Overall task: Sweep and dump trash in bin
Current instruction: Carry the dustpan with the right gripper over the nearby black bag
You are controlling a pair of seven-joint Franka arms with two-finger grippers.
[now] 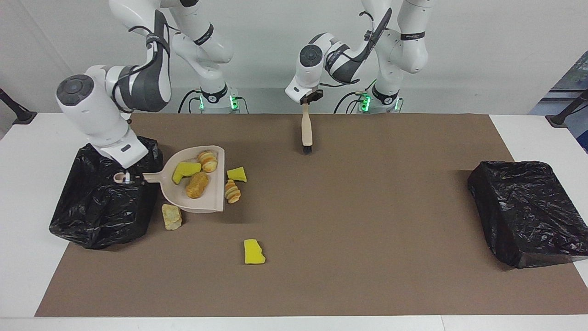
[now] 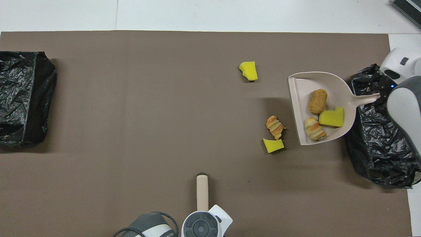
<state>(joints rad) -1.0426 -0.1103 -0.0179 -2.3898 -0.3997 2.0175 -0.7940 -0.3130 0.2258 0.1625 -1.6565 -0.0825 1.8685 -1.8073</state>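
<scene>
- Tabletop (image 1: pixel 27 193): white, under a brown mat (image 1: pixel 349 207); pale wall.
- Black bin (image 1: pixel 103 202) at each end.
- Right claw (image 1: pixel 129 178): clamped on dustpan (image 1: pixel 193 202) handle over bin, three trash pieces (image 1: pixel 196 185) inside; four on mat.
- Left claw (image 1: pixel 307 99): gripping brush (image 1: pixel 306 131).

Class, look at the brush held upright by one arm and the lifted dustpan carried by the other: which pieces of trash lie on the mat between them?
In the overhead view, a croissant piece and a yellow sponge wedge lie between brush and dustpan.
</scene>
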